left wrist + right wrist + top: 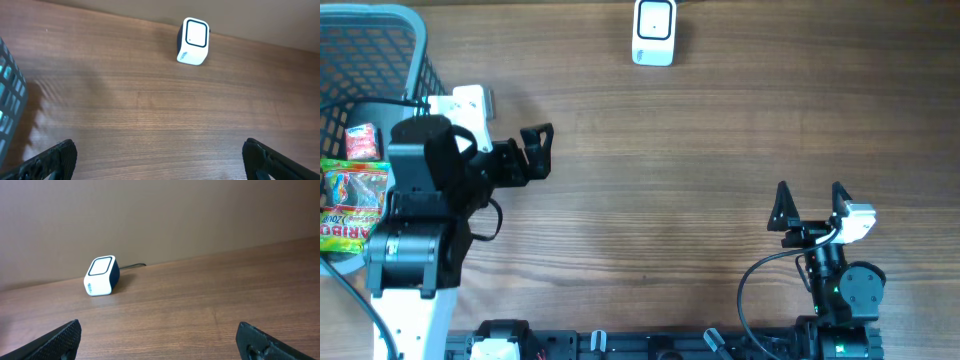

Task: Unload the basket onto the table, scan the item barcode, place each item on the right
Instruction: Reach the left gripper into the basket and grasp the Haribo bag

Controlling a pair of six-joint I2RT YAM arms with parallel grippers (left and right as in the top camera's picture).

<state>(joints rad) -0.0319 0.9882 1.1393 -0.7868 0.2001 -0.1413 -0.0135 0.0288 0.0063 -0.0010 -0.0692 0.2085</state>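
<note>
Item to scan, as far as I could tell, was the Haribo bag (348, 208): a flat, glossy packet in green, yellow and red, lying in the blue-grey mesh basket (390, 35) at the table's far-left corner. The left arm covered its right edge. A smaller red-and-white packet (362, 140) sat just beyond it in the same basket. I couldn't see a barcode on either.

The scanner (654, 31) was a small white box with a white rounded window outlined in black. It stood on the wood table (680, 160) at the far edge, near the middle, well apart from both arms. The right wrist view showed a dark cable (132, 266) leaving its back.

The left gripper (542, 152) was beside the basket and pointing right, with its jaws spread wide. It held nothing and touched nothing. In the left wrist view its black fingers (56, 158) sat at the bottom corners with bare wood between them.

The right gripper (810, 196) was at the near right and pointing away from me. It was also fully apart and empty, with only table and the distant scanner between its fingertips (62, 339).
</note>
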